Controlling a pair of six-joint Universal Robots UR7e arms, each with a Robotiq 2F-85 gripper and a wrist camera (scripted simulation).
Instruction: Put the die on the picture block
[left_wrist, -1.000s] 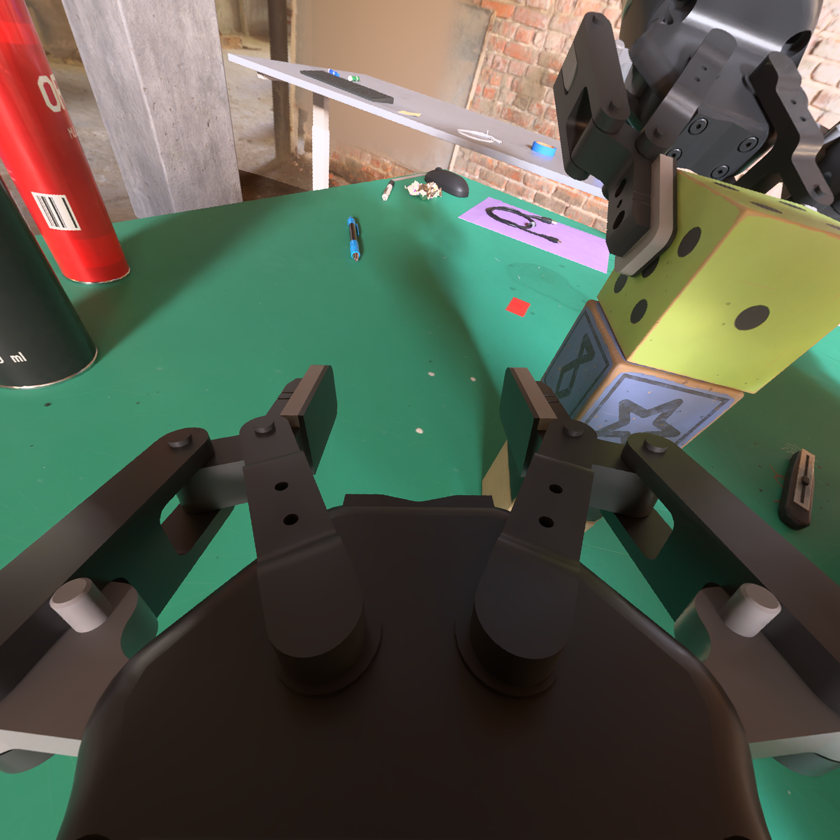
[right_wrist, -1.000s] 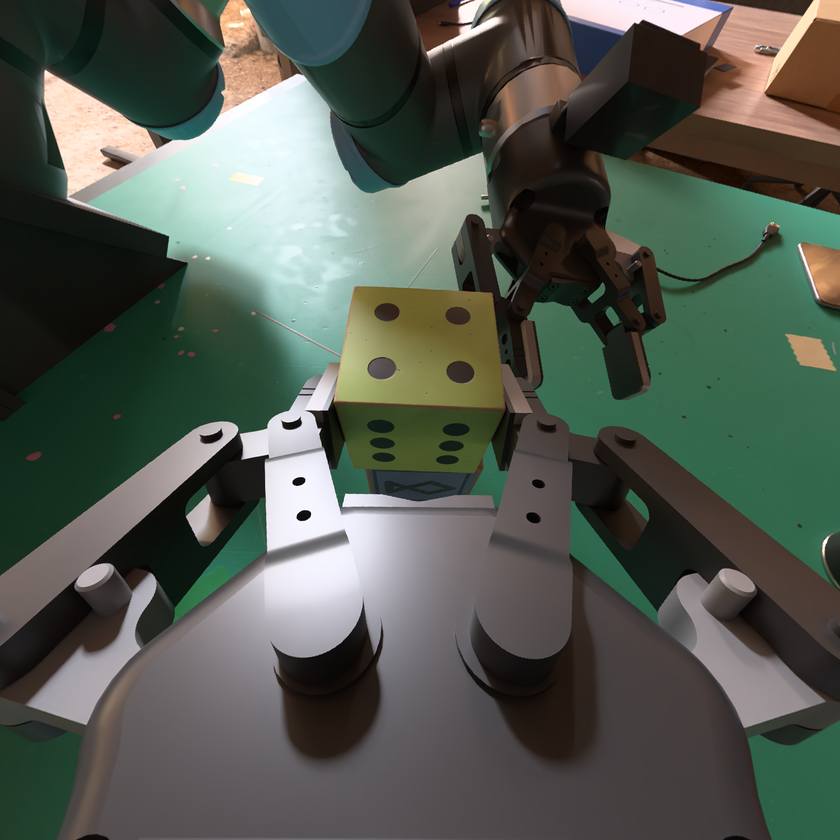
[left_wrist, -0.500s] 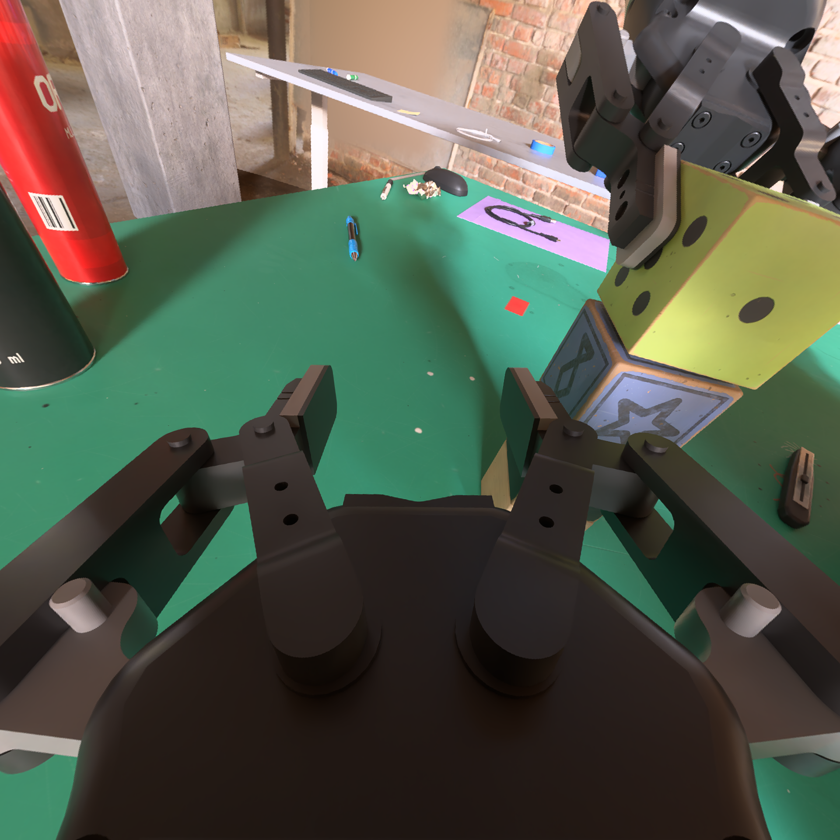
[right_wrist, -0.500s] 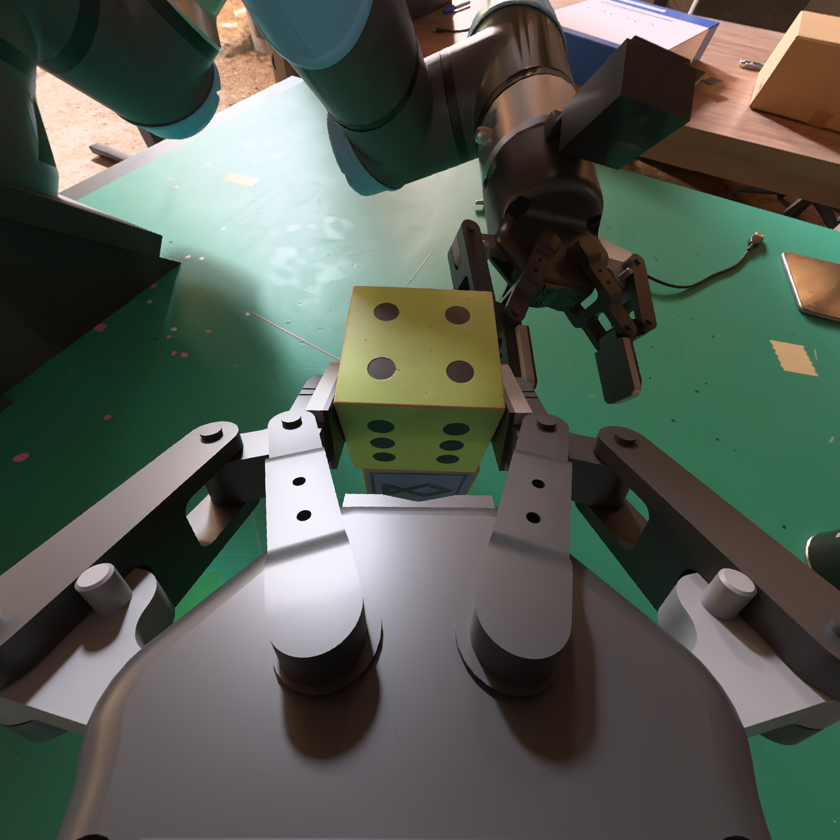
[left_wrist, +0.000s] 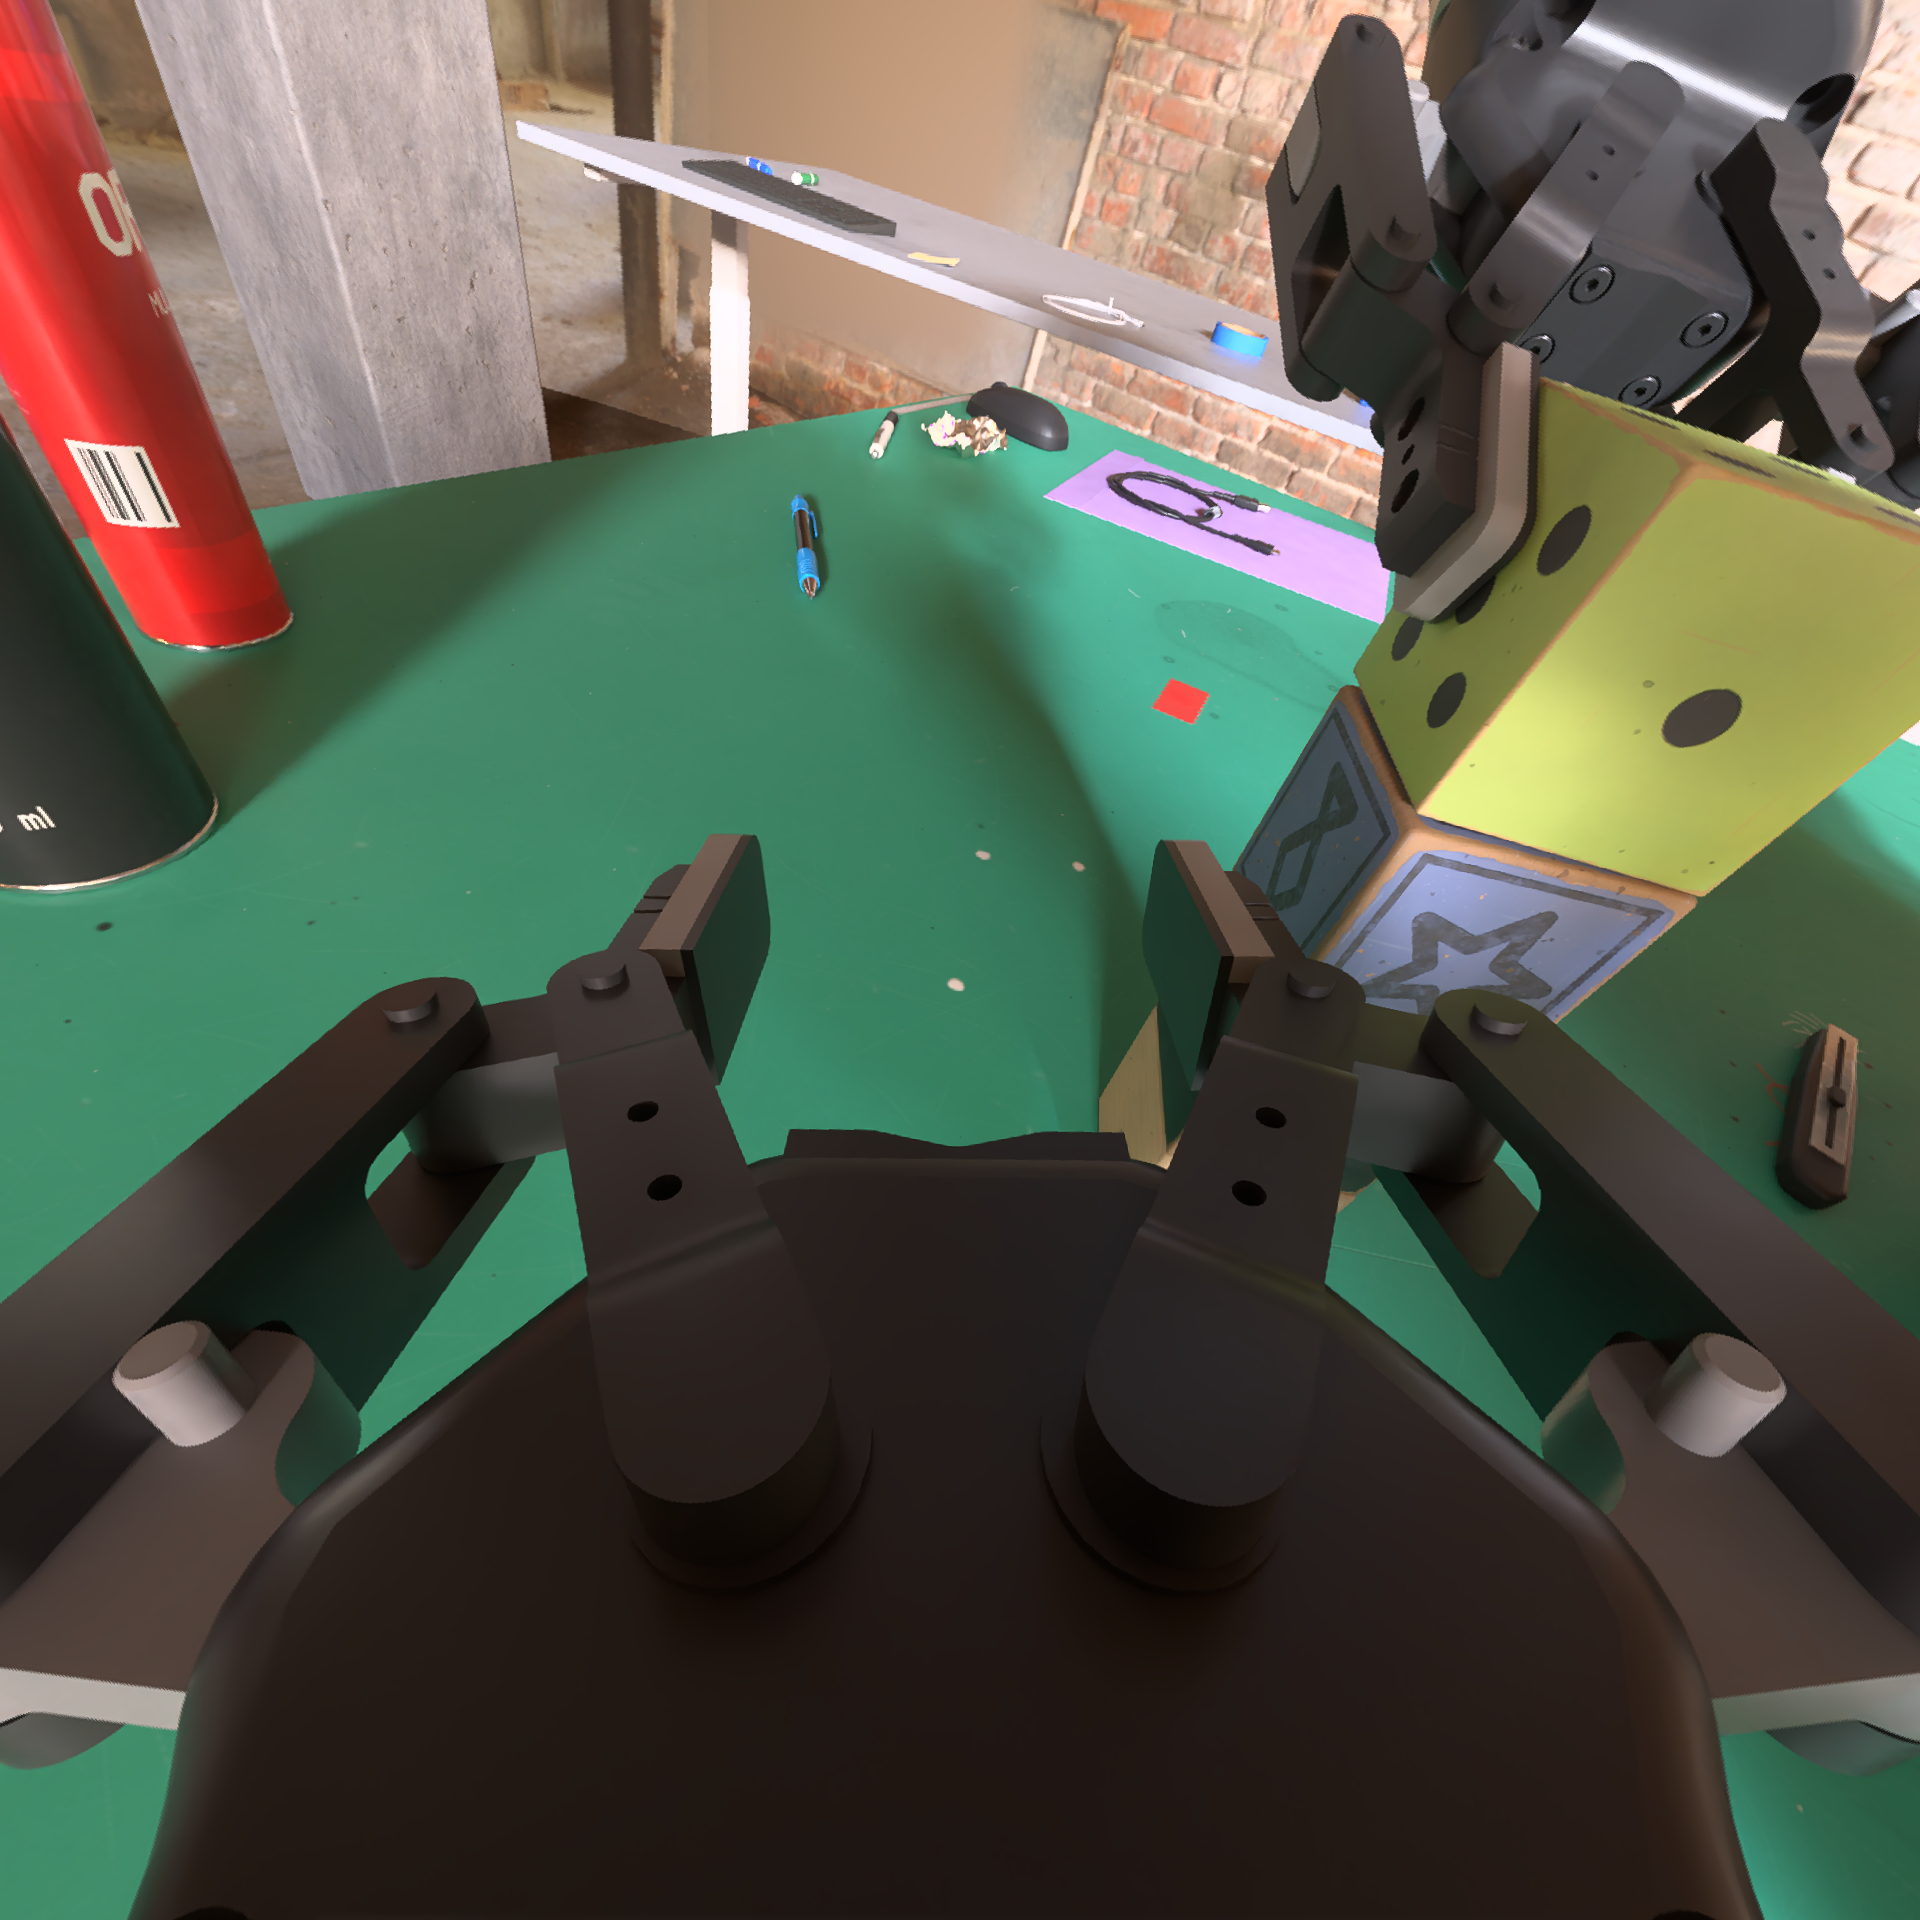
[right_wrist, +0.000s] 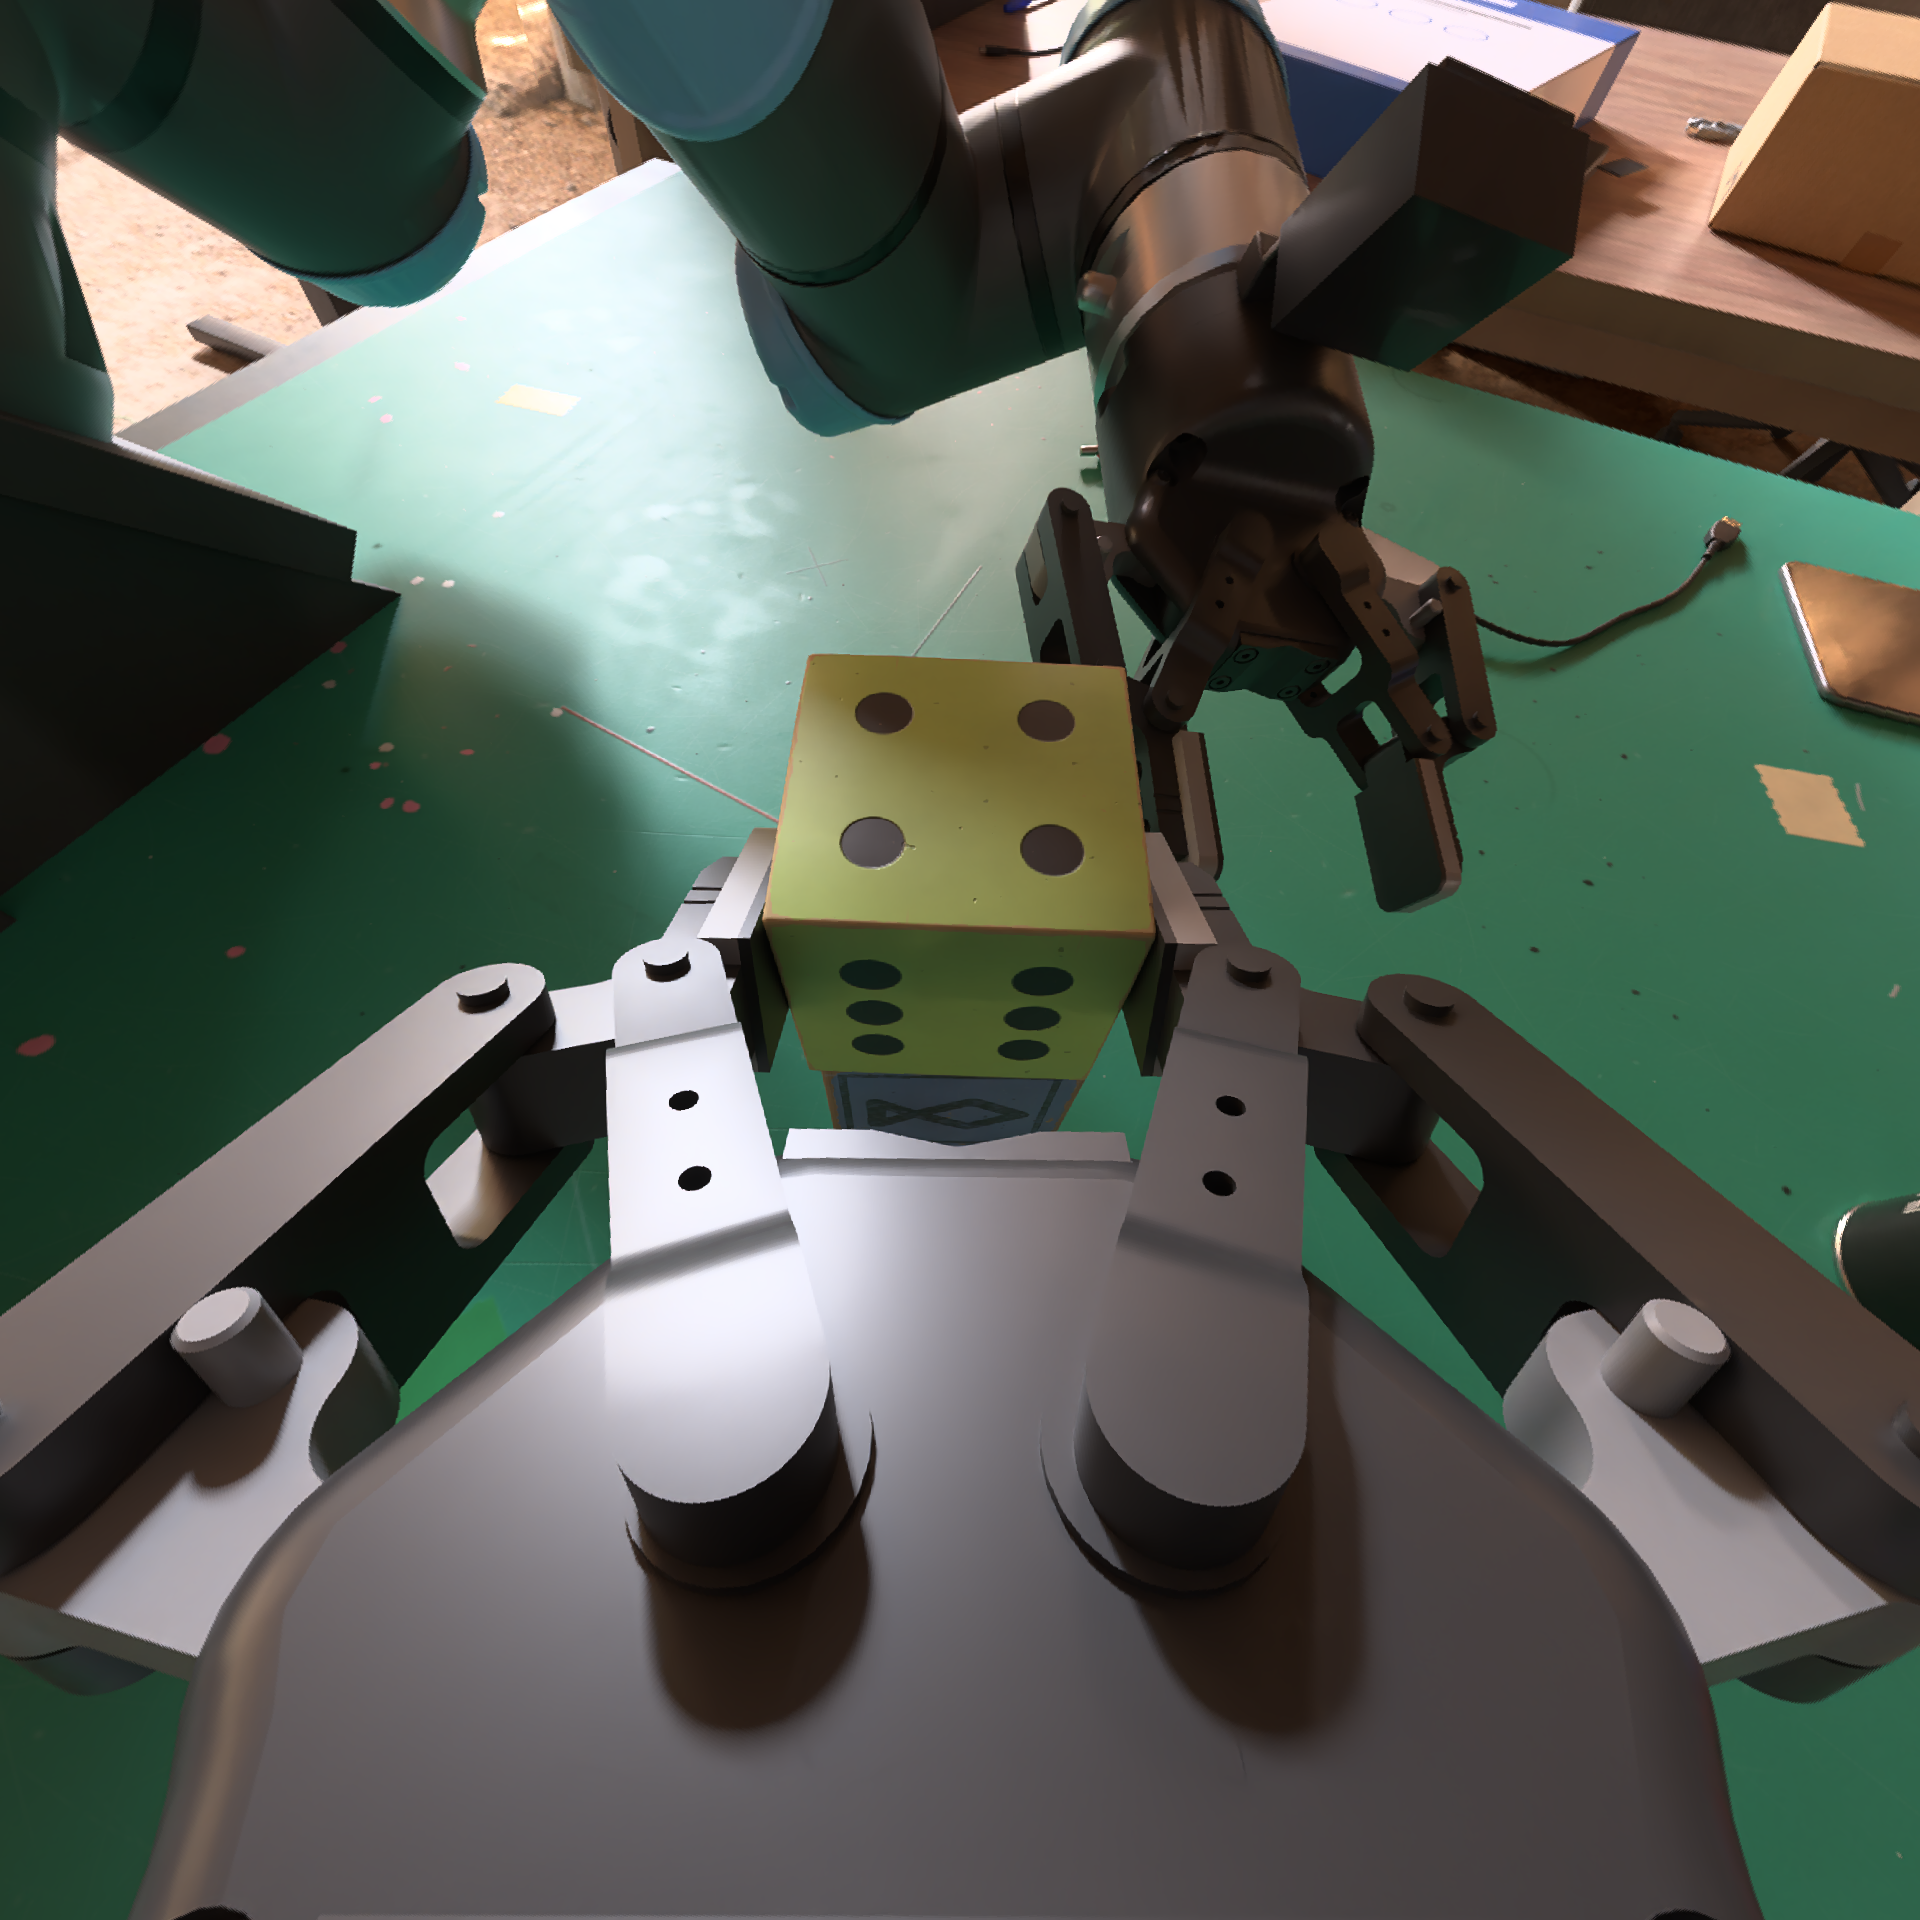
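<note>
A yellow-green die (right_wrist: 956, 821) with dark pips is held between my right gripper's (right_wrist: 961, 914) pads. It sits directly over a blue picture block (right_wrist: 951, 1114), and its underside appears to meet the block's top; I cannot tell if a gap is left. In the left wrist view the die (left_wrist: 1642, 707) stands tilted over the block (left_wrist: 1455, 945), which shows a star face, with the right gripper's pad (left_wrist: 1475, 499) on its side. My left gripper (left_wrist: 956, 935) is open and empty, just left of the block. It also shows in the right wrist view (right_wrist: 1299, 821), beyond the die.
On the green table (left_wrist: 520, 779) stand a red can (left_wrist: 156, 436) and a dark can (left_wrist: 62, 727) at the left. A blue pen (left_wrist: 805, 545), a purple sheet (left_wrist: 1216, 520) and a small black piece (left_wrist: 1818, 1122) lie around. A cable (right_wrist: 1610, 613) lies to the right.
My right gripper has shifted and turned slightly with the die over the block. The left gripper has not moved.
</note>
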